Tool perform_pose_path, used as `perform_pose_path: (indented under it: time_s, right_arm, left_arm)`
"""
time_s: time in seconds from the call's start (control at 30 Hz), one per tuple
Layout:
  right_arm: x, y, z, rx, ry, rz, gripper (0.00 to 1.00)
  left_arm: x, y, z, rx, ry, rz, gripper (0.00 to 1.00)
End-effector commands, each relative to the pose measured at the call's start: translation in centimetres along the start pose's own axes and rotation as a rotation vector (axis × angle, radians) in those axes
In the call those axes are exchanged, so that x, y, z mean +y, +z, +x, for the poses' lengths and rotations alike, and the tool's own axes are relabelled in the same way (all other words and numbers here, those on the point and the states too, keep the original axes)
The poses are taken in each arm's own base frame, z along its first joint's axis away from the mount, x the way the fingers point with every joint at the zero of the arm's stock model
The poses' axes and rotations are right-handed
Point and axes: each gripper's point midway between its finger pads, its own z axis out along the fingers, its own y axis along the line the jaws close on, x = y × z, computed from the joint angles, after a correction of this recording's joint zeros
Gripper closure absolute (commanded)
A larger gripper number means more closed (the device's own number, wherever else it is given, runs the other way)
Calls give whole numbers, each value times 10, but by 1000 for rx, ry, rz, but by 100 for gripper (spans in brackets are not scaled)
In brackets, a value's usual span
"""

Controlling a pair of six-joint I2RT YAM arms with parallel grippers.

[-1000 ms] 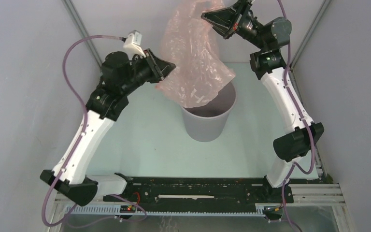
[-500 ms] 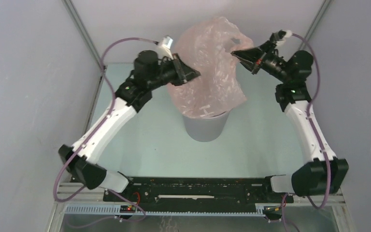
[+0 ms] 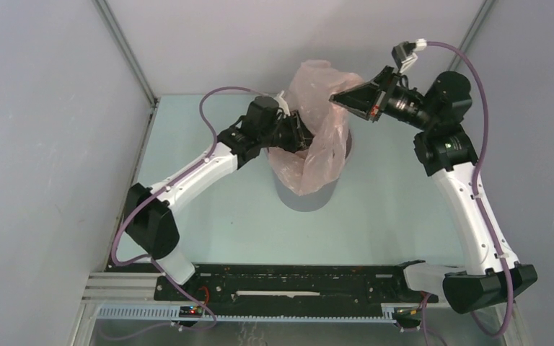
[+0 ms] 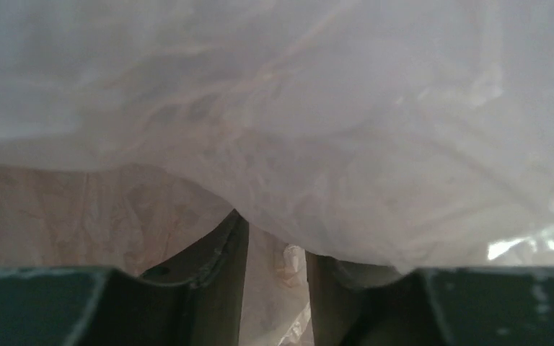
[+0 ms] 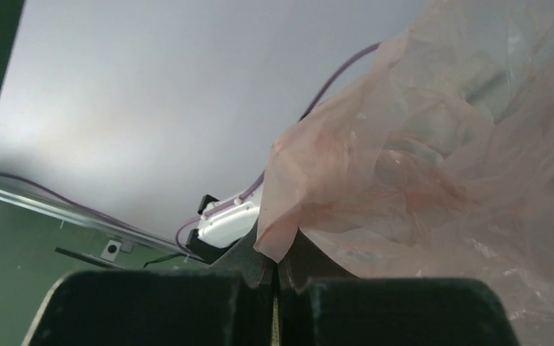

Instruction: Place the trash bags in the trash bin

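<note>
Thin, translucent pale-pink plastic trash bag, wrinkled, bunched over the mouth of the round grey plastic trash bin: part of the film hangs down the near outer wall of the bin, part rises above the rim, and only the lower grey wall shows below it. The trash bin stands upright near the middle of the pale-green table. Left gripper, reaching in from the left, is pressed into the film at the bin's mouth and is seen partly through it; in the left wrist view the two dark fingers stand slightly apart, with film filling the field ahead and showing in the gap, and no clamped fold can be made out. Right gripper, raised above the far right side of the rim, is closed on an upper edge of the trash bag; the right wrist view shows the jaws pressed together on a corner of the pink film. A purple cable loops over the right arm, and a white link of the left arm appears behind the pinched corner. Plain grey walls enclose the table.
</note>
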Motion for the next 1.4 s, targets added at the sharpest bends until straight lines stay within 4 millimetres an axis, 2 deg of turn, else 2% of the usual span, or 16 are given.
perform_pose_path:
  time_s: [0.0,0.17,0.27,0.6,0.67,0.77,0.83,0.87,0.93,1.0,1.07,1.2,1.37]
  right_arm:
    - [-22,7,9,31,-70,89,100]
    - [-37,6,8,39,-110,163,100]
    - [-38,6,10,58,-129,178,100]
    - [-36,3,18,91,-163,208,100]
    - [-35,2,18,91,-165,210,100]
    - [-33,1,19,91,-170,209,100]
    - [-32,0,18,87,-173,207,100]
    - [-33,1,19,88,-171,205,100]
    - [-33,2,19,90,-167,200,100]
    - [-32,3,20,93,-166,193,100]
    - [-30,5,21,97,-165,189,100]
    - [-27,7,24,98,-166,181,100]
    - [-21,14,28,106,-159,163,100]
  left_arm:
    - [1,-22,-15,-39,137,-92,54]
    - [-26,-73,-29,-97,280,-101,26]
    - [-34,-102,-30,-134,349,-105,15]
    - [-57,-160,-36,-237,462,-77,4]
    - [-59,-169,-30,-238,474,-60,4]
    - [-46,-188,-13,-240,462,-80,3]
    - [-26,-195,1,-220,443,-128,1]
    - [-15,-196,8,-203,432,-155,0]
    - [-6,-194,19,-175,407,-157,0]
    - [-8,-187,25,-152,379,-130,0]
    - [-18,-180,23,-162,367,-87,0]
    - [-31,-156,7,-179,353,-41,16]
    - [-34,-110,-13,-189,336,-7,34]
